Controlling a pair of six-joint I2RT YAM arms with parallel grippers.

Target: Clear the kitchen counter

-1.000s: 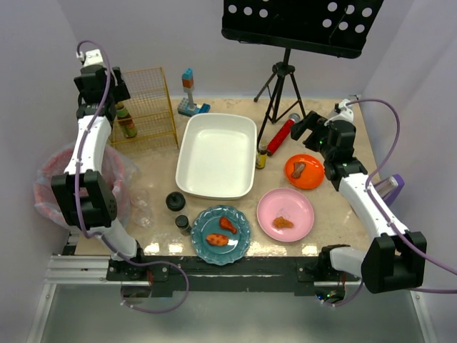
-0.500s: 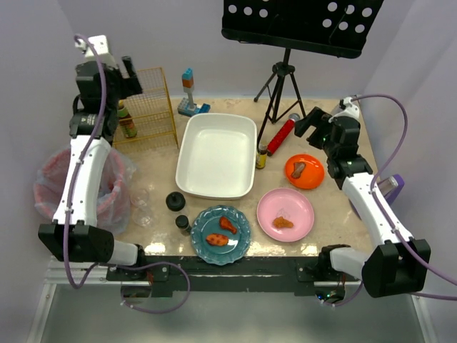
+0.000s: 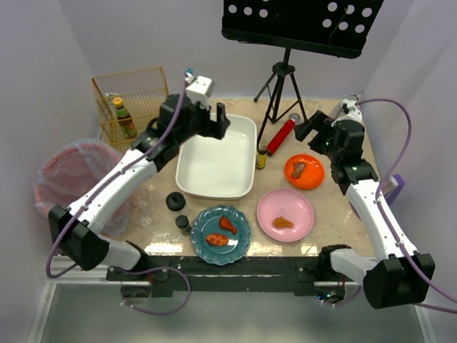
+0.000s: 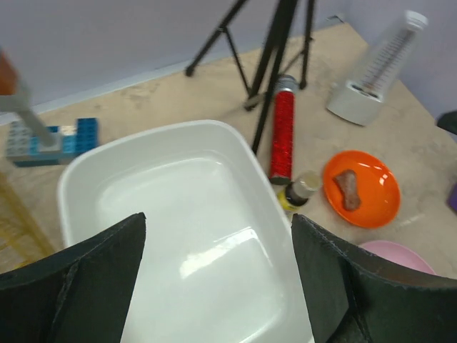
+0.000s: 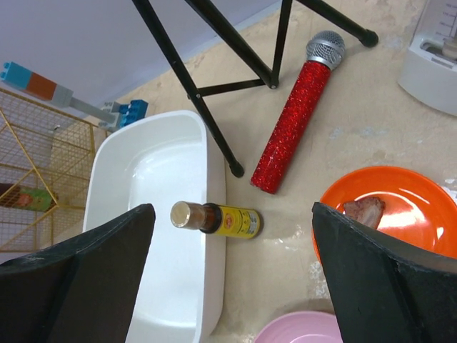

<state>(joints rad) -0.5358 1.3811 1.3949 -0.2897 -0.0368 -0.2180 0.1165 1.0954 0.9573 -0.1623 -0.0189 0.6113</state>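
The beige kitchen counter point(image 3: 335, 214) holds a white tub point(image 3: 218, 153) in the middle. My left gripper point(image 3: 214, 121) hangs open and empty over the tub's point(image 4: 193, 214) far end, its point midway between the fingertips point(image 4: 218, 229). A small yellow-labelled bottle point(image 3: 261, 157) stands against the tub's right rim, with a red microphone point(image 3: 281, 136) lying beyond it. My right gripper point(image 3: 312, 128) is open above them with nothing in it; in its wrist view the bottle point(image 5: 221, 219) sits between the jaws point(image 5: 233, 236), well below them.
Orange plate point(image 3: 305, 171), pink plate point(image 3: 285, 214) and teal plate point(image 3: 221, 234) carry food pieces. Two dark jars point(image 3: 175, 201) stand left of the teal plate. A wire basket point(image 3: 136, 103), a bagged bin point(image 3: 71, 179), a tripod point(image 3: 282, 86), toy bricks point(image 4: 53, 139) and a metronome point(image 5: 435, 68) ring the area.
My left arm has swung from the wire basket at the far left across to the white tub, gripper still open. The right arm has shifted only slightly.
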